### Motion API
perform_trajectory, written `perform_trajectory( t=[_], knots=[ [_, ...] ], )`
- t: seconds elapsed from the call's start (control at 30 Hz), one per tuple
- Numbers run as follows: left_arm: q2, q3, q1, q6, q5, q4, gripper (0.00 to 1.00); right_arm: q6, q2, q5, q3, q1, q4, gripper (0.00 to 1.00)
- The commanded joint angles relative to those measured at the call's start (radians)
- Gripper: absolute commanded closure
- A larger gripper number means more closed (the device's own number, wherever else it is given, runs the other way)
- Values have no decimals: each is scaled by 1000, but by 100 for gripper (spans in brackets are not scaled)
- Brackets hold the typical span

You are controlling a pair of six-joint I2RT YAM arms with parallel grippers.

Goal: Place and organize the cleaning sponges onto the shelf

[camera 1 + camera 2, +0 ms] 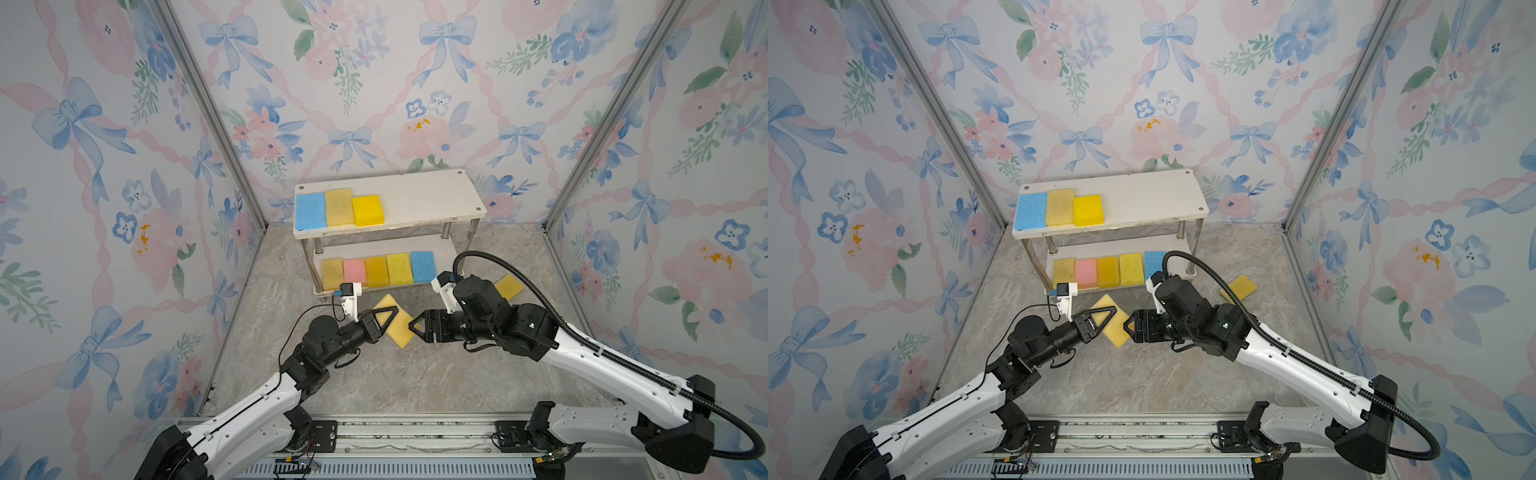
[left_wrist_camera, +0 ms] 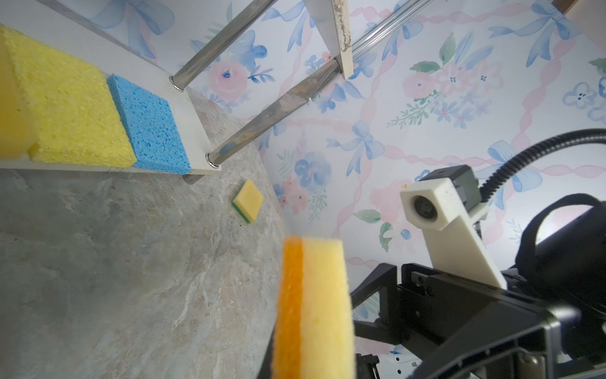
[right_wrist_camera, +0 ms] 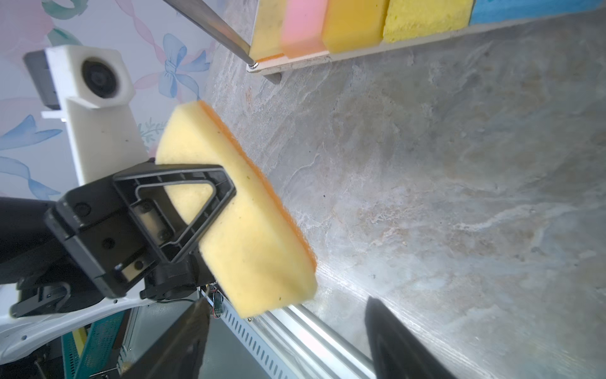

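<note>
My left gripper [image 1: 386, 318] is clamped on a pale sponge [image 1: 400, 332] with an orange scrub face. It pinches across the thickness near one corner, and the sponge hangs in the air above the middle of the desk [image 1: 374, 386]. My right gripper [image 1: 417, 327] sits just off the sponge's far end with its jaws spread and nothing between them.

I judge this sponge light, soft and springy. It will squash under the jaws rather than slip, and it won't break. The flat faces are the right place to hold it. The grip is near a corner, so the free end may sag or swing if I move fast.

The shelf [image 1: 428, 199] stands at the desk's back edge. Its top board carries three sponges at the left end, and the right half is bare. That looks like the easiest place to land, coming in from above or from the front edge. The lower board holds a row of five that nearly fills it. The top board is low over it, so I would avoid going in there.

One more sponge [image 1: 508, 286] lies on the desk near the right edge, close to the shelf's front right leg and partly behind my right arm. That arm and its looping cable crowd the shelf's right end, and I'd want them clear of my path.
</note>
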Motion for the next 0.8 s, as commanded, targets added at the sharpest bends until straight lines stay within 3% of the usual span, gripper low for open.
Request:
perform_trajectory(
  t=[0.0,0.07,0.13,0.33,0.77],
  knots=[
    [47,39,104,-35,295,17,99,-266,-37,-66,37,-33,-78,16],
    [77,61,140,-44,411,17,100,-331,-27,-170,48,-53,-89,18],
    [75,75,144,-44,445,18,100,-356,-7,-219,69,-56,-109,23],
    [54,99,145,-55,443,18,99,-328,17,-278,48,-47,-30,39],
    [39,107,145,-70,441,18,99,-290,69,-300,33,-41,29,54]
  ],
)
